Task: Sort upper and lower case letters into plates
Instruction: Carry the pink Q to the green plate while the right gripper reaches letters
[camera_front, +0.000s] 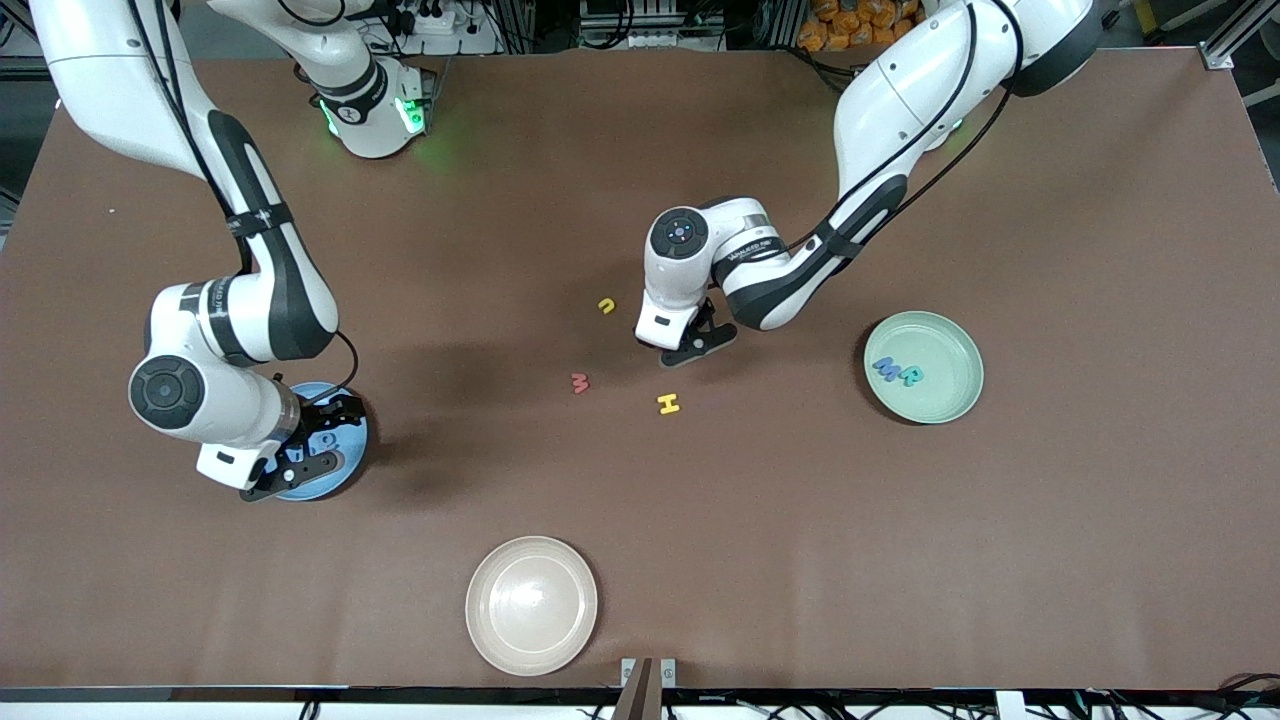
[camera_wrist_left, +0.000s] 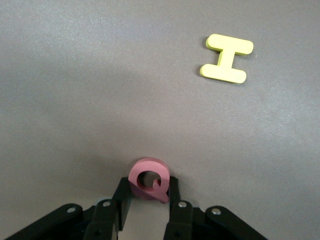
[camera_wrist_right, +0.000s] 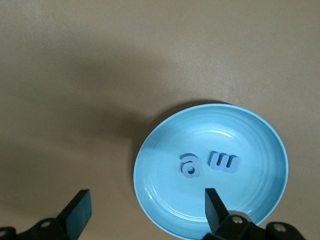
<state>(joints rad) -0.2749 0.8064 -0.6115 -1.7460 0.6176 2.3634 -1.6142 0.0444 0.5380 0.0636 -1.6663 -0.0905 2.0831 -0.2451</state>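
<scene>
Left gripper (camera_wrist_left: 147, 192) fingers pinch an upright red Q (camera_wrist_left: 148, 180) near the flat-lying yellow H (camera_wrist_left: 226, 59). Right gripper (camera_wrist_right: 145, 207) is spread wide, empty, over the blue plate (camera_wrist_right: 160, 150).

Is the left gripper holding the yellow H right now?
No: the left gripper is shut on the pink Q; the yellow H lies apart on the table.

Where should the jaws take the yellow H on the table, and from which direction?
Come straight down on the yellow H; it lies flat on the table with bare cloth around it. Probably close across its narrow crossbar or its two outer edges, as those parallel flat sides suit two fingers.
</scene>
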